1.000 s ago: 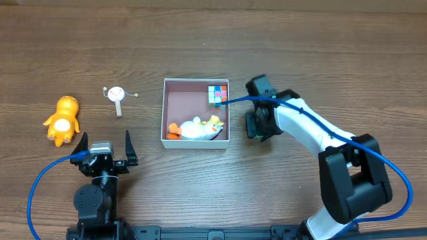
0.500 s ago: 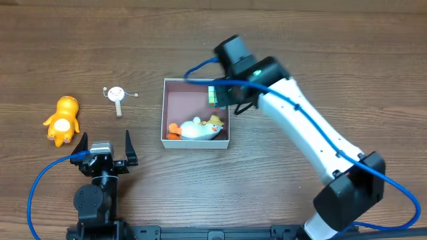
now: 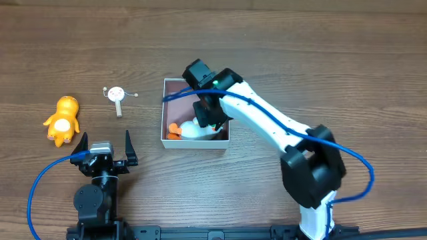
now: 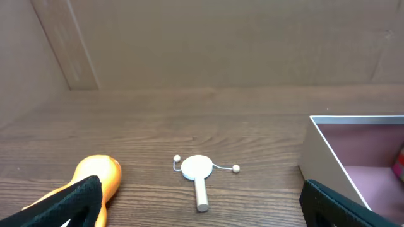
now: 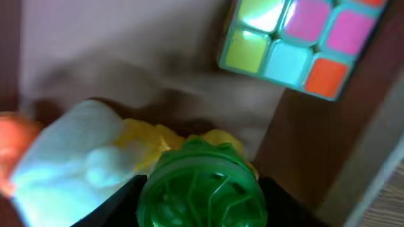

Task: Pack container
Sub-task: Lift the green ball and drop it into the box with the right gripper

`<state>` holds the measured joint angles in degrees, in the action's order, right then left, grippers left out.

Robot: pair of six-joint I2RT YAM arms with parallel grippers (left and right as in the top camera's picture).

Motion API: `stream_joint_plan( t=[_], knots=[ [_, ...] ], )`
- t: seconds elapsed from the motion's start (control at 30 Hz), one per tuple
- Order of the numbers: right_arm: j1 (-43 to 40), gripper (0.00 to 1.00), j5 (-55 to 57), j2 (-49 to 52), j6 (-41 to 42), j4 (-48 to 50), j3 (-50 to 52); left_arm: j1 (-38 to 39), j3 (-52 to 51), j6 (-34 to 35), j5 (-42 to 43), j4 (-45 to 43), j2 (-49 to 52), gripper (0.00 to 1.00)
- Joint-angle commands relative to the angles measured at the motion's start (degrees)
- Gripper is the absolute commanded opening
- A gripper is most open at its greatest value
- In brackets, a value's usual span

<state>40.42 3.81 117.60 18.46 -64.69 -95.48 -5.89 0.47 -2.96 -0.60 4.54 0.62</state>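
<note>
Right wrist view: right claw (image 5: 203, 207) grips a green lattice ball (image 5: 201, 180) over the container (image 3: 193, 143); its thin walls look light and flimsy, so pinch a rim. Left claw (image 3: 105, 140) gapes wide.

The container (image 3: 164, 113) is a square, flat box with thin white walls and a dull pink inside. It sits level with its open side up, to the right of the orange toy (image 3: 61, 120) and well apart from it. A white soft toy (image 3: 189, 131) lies inside. A coloured cube (image 5: 297, 44) sits in the corner farthest from the orange toy. A green ball (image 5: 202, 189) is just above the white soft toy.
</note>
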Motion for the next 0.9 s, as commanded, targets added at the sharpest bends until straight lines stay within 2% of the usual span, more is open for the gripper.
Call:
stream_joint_plan(
  t=[0.0,0.1,0.27,0.4,0.6,0.63,0.7,0.77,0.87],
  knots=[
    [-0.3,0.51,1.1,-0.1,0.6,0.1,-1.2,-0.1,-0.2,0.4,0.8,-0.1,-0.3,1.00],
    [-0.3,0.58,1.4,-0.1,0.1,0.1,-1.2,-0.1,-0.2,0.4,0.8,-0.1,-0.3,1.00],
    [-0.3,0.77,2.6,-0.2,-0.9,0.2,-1.7,-0.1,-0.2,0.4,0.8,-0.1,-0.3,1.00],
    [-0.3,0.77,2.8,-0.2,-0.9,-1.3,-4.7,-0.1,-0.2,0.4,0.8,-0.1,-0.3,1.00],
    [-0.3,0.78,2.8,-0.2,-0.6,-10.3,-21.7,-0.1,-0.2,0.4,0.8,-0.1,-0.3,1.00],
    [-0.3,0.83,2.8,-0.2,-0.2,-11.4,-23.7,-0.1,-0.2,0.4,0.8,-0.1,-0.3,1.00],
    [-0.7,1.00,8.5,-0.2,5.8,-13.4,-27.1,-0.1,-0.2,0.4,0.8,-0.1,-0.3,1.00],
    [-2.0,1.00,18.6,-0.2,12.4,-15.4,-28.0,-0.1,-0.2,0.4,0.8,-0.1,-0.3,1.00],
    [-6.8,1.00,19.3,-0.2,16.2,-17.8,-28.0,-0.1,-0.2,0.4,0.8,-0.1,-0.3,1.00]
  ],
)
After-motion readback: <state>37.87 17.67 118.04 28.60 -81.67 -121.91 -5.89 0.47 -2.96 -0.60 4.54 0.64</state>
